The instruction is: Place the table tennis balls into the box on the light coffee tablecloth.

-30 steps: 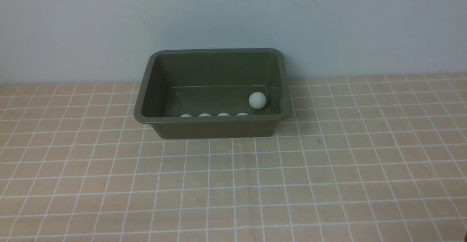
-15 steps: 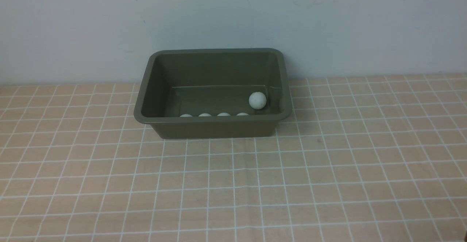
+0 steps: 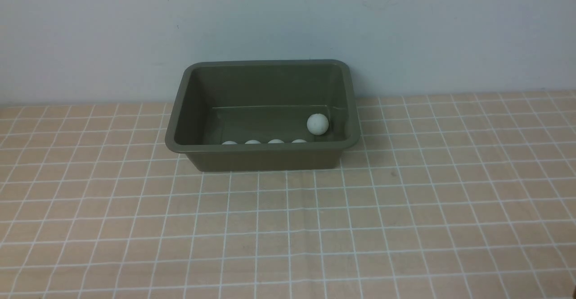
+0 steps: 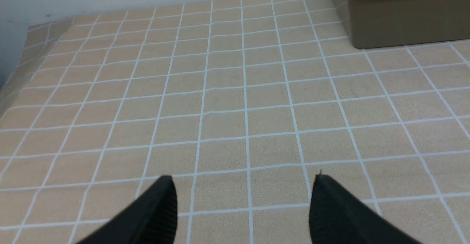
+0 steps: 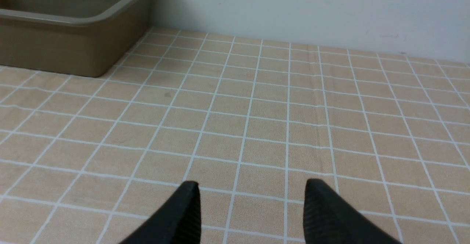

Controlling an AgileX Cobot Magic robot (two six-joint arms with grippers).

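1. Olive-green plastic, the box (image 3: 263, 114) sits in the upper middle of the front frame on the light coffee tablecloth (image 3: 288, 227), its long axis running left to right, its far side near the wall (image 3: 288, 20).
2. Five table tennis balls (image 3: 317, 124) show inside: one at the right end of the floor, four tops in a row behind the near wall. A sixth I cannot find; it may hide under that wall.
3. No ball lies on the cloth in any view, so I judge the job all but done, with nothing left to reach for.
4. Left gripper (image 4: 244, 185) hangs wide and empty over bare squares; the box corner (image 4: 404, 16) shows at the upper right of its picture.
5. Right gripper (image 5: 251, 190) is likewise spread and empty, the box (image 5: 69, 42) at its upper left. Neither arm looks nearer.
6. Cloth lies flat, with faint creases; the wall is plain and pale.
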